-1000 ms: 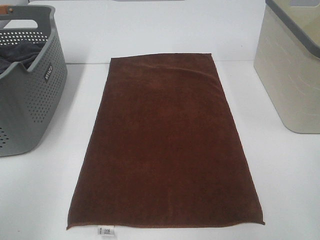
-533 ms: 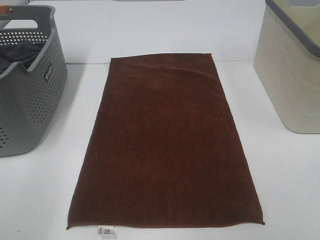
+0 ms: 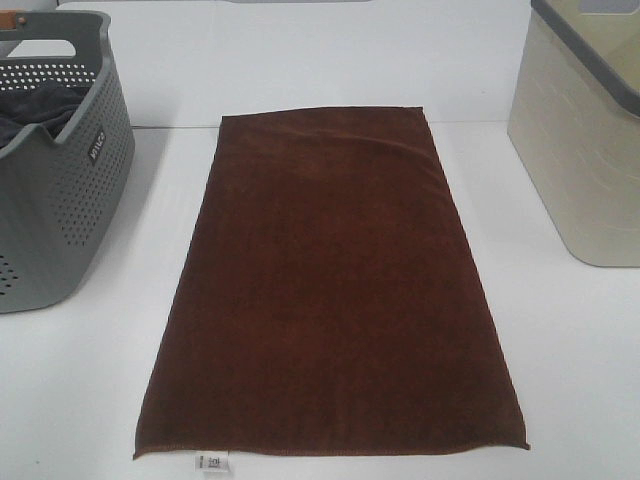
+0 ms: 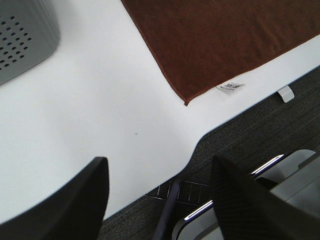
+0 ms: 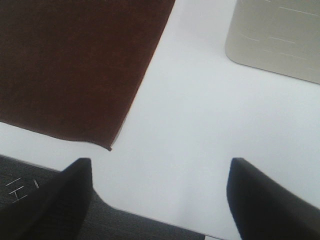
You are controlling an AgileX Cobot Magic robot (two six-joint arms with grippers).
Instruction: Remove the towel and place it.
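The dark reddish-brown towel (image 3: 335,285) lies flat and spread out on the white table (image 3: 90,390), long side running front to back. Its small white tag (image 3: 212,462) sticks out at the front left corner. Neither arm shows in the exterior high view. In the left wrist view my left gripper (image 4: 160,200) is open and empty, held over the table's front edge, apart from the towel's corner (image 4: 220,45) and tag (image 4: 231,86). In the right wrist view my right gripper (image 5: 160,200) is open and empty, beside the towel's front right corner (image 5: 75,65).
A grey perforated basket (image 3: 55,170) with a dark grey cloth (image 3: 35,108) inside stands at the left; it also shows in the left wrist view (image 4: 22,37). A beige bin (image 3: 590,140) stands at the right, also in the right wrist view (image 5: 275,40). The table's front edge is close.
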